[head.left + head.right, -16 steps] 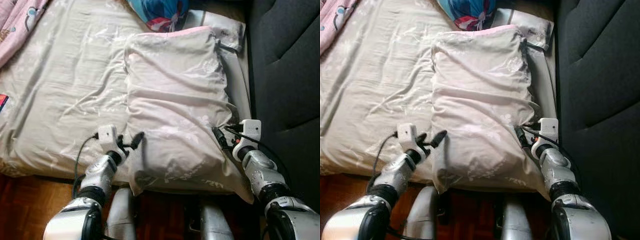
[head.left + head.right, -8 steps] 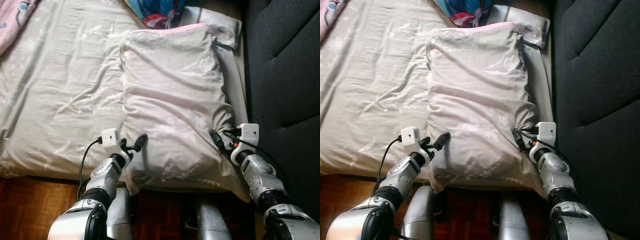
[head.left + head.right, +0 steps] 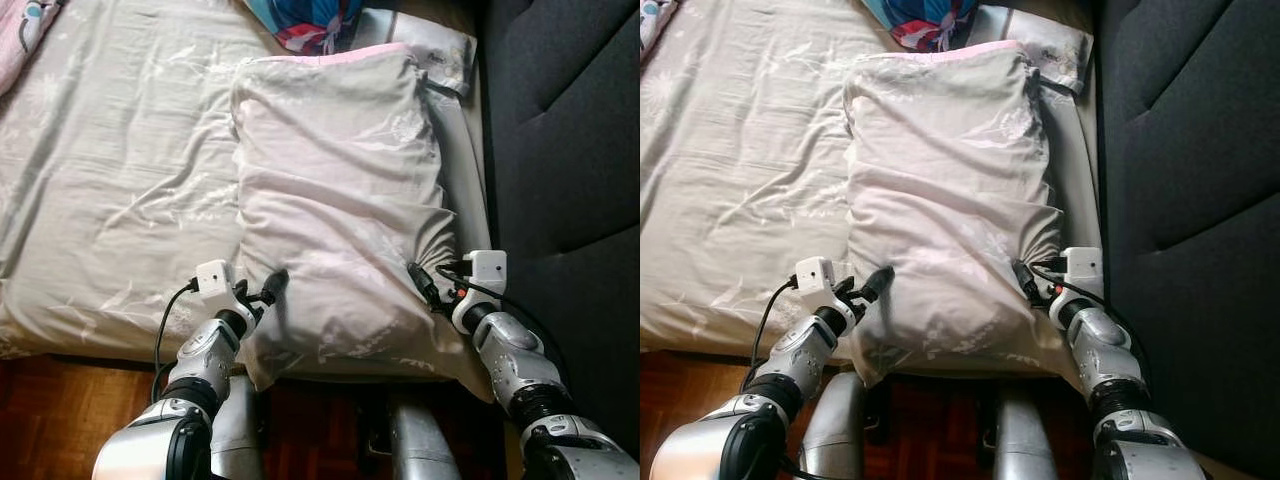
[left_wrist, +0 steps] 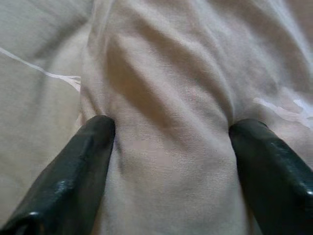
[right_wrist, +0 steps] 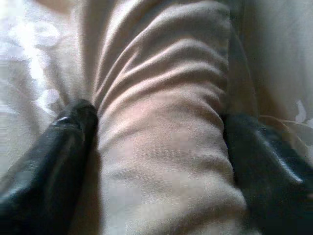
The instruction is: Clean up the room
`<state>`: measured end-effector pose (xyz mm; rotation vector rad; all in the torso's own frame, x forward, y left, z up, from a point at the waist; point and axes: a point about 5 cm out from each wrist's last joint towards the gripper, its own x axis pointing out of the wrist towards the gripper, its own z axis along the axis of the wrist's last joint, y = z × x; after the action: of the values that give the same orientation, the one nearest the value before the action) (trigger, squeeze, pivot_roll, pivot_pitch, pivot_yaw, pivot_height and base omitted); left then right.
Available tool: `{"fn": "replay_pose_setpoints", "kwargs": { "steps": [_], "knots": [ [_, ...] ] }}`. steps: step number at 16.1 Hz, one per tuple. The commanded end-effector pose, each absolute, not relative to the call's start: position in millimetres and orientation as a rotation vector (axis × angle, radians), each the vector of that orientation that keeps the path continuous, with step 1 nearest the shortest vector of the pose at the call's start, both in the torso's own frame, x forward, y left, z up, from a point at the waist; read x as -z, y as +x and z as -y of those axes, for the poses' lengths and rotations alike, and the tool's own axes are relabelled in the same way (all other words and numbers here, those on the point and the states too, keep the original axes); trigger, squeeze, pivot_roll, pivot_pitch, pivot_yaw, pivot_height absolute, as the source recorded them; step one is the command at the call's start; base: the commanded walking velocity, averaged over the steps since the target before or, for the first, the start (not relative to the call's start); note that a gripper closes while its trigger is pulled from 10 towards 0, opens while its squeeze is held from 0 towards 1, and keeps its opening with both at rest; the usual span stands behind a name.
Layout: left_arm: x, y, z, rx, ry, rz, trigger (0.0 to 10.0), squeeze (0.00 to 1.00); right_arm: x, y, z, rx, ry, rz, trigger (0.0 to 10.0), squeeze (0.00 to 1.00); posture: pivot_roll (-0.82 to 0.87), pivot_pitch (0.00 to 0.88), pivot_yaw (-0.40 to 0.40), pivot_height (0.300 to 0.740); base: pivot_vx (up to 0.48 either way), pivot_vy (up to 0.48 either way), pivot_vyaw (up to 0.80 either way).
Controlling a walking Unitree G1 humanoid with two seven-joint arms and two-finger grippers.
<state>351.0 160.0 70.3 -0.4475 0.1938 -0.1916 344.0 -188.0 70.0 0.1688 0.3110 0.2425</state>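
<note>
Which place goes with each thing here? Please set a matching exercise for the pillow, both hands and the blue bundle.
Things:
1. pillow
2. left hand
3. right hand
4. blue bundle

Places:
a. at the pillow's near edge on the side towards the dark headboard
b. beyond the pillow's far end
c. lengthwise on the beige sheet
d. at the pillow's near edge on the side towards the open sheet

Pairs: 1-c, 2-d, 3-a, 4-b

Plump pale-pink pillow [image 3: 340, 200], creased, flat on the bed's right side, lengthwise.
</note>
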Motion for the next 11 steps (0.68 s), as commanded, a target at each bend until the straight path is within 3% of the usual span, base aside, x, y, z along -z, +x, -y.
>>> {"fn": "replay_pose_setpoints", "kwargs": {
  "steps": [1,11],
  "knots": [
    [-52.9,340.1,-158.4,0.189,-0.464,-0.258,0.0,0.0,-31.7,319.3,177.5,-0.303,0.187,-0.492,0.0,0.0,-0.08,0.512,-0.068,0.659,0.0,0.0,0.0],
    [-51.9,338.5,-162.5,0.169,-0.508,-0.24,0.0,0.0,-29.4,316.8,178.7,-0.294,0.178,-0.502,0.0,0.0,-0.07,0.467,-0.068,0.659,0.0,0.0,0.0]
  ]
}}
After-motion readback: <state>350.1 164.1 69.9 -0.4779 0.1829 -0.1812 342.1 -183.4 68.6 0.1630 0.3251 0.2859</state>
